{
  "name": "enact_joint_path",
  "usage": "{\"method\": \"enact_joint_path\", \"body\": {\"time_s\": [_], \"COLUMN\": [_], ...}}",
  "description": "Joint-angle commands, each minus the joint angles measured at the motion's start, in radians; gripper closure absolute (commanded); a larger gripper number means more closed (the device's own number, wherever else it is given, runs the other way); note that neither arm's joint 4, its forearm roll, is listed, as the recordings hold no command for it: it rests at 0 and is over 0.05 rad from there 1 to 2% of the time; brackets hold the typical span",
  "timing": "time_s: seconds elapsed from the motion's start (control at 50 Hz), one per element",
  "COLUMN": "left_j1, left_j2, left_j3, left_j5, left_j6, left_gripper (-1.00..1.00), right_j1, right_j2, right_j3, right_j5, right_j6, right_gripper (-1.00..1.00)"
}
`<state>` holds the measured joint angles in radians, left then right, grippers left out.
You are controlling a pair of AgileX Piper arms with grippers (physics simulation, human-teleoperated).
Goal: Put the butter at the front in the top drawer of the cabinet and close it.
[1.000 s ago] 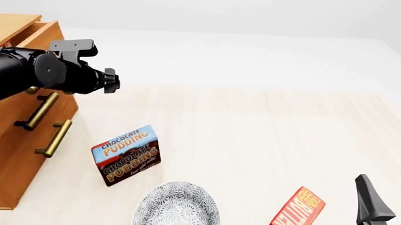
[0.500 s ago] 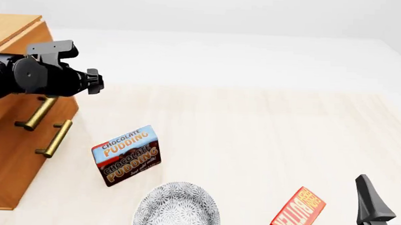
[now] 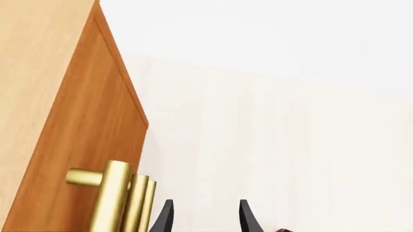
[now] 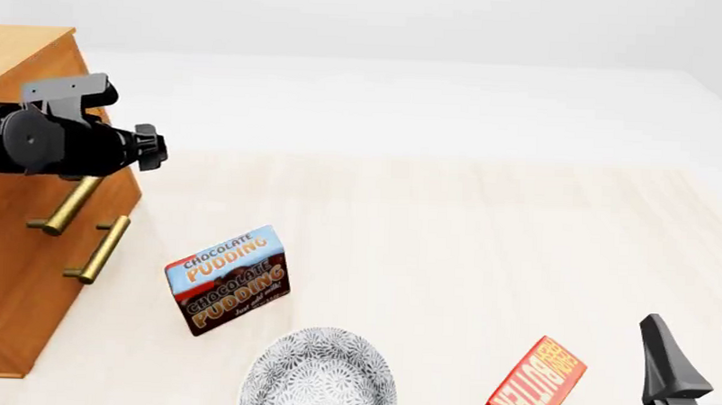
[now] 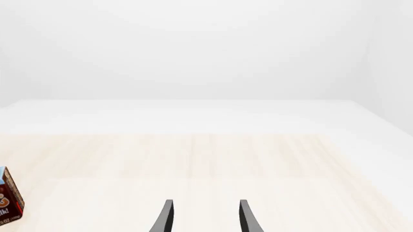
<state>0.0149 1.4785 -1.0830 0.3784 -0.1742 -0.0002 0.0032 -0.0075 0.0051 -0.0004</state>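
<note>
Along the front edge, the butter [image 4: 535, 384] shows cut off beside the right tool [image 4: 692, 358], fingers apart.

pudding box [image 4: 228, 280], patterned plate [image 4: 318, 374], table [image 4: 456, 233]

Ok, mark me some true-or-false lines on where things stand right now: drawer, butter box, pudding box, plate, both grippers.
1. The top drawer sits flush with the cabinet front. True.
2. A butter box lies on the table near the right gripper. True.
3. The right gripper is holding the butter box. False: its fingers are open and empty.
4. The pudding box rests on the plate. False: it stands on the table beside the plate.
5. The left gripper grips a drawer handle. False: it is open, beside the handle.
</note>
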Motion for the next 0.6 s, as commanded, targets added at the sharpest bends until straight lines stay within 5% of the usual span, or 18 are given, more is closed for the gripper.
{"method": "enact_joint_path", "body": {"time_s": [0.02, 0.26, 0.32, 0.6], "left_j1": [0.083, 0.065, -0.055, -0.088], "left_j2": [-0.037, -0.033, 0.01, -0.004], "left_j3": [0.016, 0.011, -0.012, -0.035], "left_j5": [0.003, 0.01, 0.006, 0.027], "left_j6": [-0.008, -0.005, -0.014, 0.001], "left_gripper": [-1.0, -1.0, -1.0, -1.0], "right_j1": [0.0, 0.0, 0.0, 0.0], "right_j2": [0.0, 0.0, 0.0, 0.0], "right_j3": [0.002, 0.002, 0.002, 0.002], "right_j5": [-0.002, -0.002, -0.002, -0.002], "right_j6": [0.0, 0.0, 0.0, 0.0], "right_gripper": [-1.0, -1.0, -1.0, -1.0]}}
